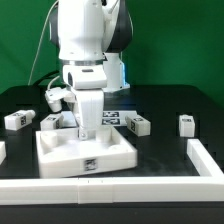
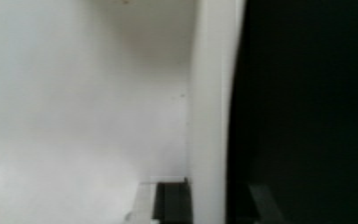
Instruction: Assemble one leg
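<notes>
The large white panel [image 1: 85, 152] lies at the table's front centre. My gripper [image 1: 88, 127] reaches straight down onto its back part. In the wrist view my gripper [image 2: 218, 205] has its two dark fingers [image 2: 172, 203] close together, with a bright white strip of the panel [image 2: 217, 100] between them. White panel surface is on one side and black table on the other. Small white tagged legs lie loose on the table: one at the exterior view's far left [image 1: 18, 119], one beside the arm [image 1: 50, 122], one right of it [image 1: 137, 124].
Another leg [image 1: 186, 123] lies at the exterior view's far right. A white rail [image 1: 205, 160] runs along the front and right of the table. The marker board [image 1: 112, 117] lies behind the arm. Cables hang at the left of the arm.
</notes>
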